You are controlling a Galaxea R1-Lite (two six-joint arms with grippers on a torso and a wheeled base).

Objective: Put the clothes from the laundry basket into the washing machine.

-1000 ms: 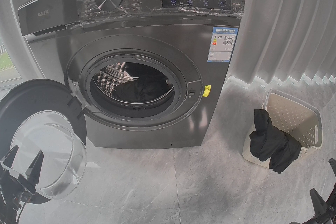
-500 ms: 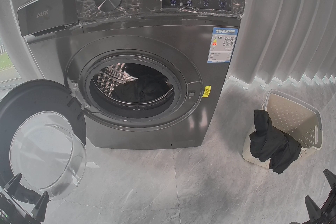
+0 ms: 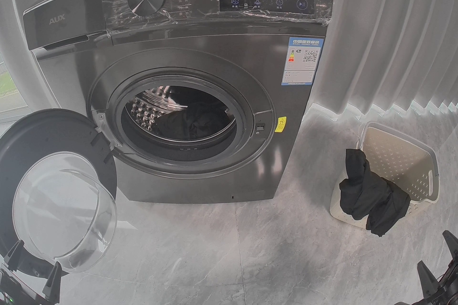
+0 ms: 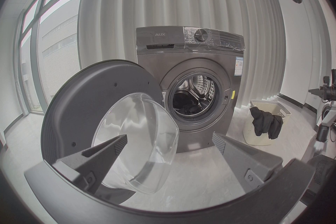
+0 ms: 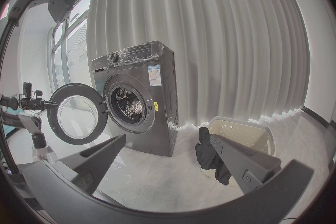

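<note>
Head view. Grey front-loading washing machine (image 3: 191, 48) with door (image 3: 52, 129) swung wide open toward the robot's left; dark clothing (image 3: 191, 122) already lying in the drum. To the right, on the floor (image 3: 262, 249), a pale laundry basket (image 3: 420, 153) with a black garment (image 3: 372, 196) draped over its near rim, part of it hanging outside. Left end effector (image 3: 38, 254) low beside the door, spread wide, empty. Right end effector (image 3: 435, 251) low, near the basket yet apart from it, likewise spread and empty.

Left wrist view. Left end effector (image 4: 168, 139) gaping, nothing held, door glass just ahead; black garment (image 4: 266, 123) well apart, beyond the machine.

Right wrist view. Right end effector (image 5: 167, 139) wide and empty, facing the black garment (image 5: 208, 154) on the basket's edge. Probably soft, limp and light, not fragile, likely to sag and trail when lifted, perhaps to catch on the rim. Best pinched at the bunched mass atop the rim, through several layers, not by a loose hanging end.
</note>
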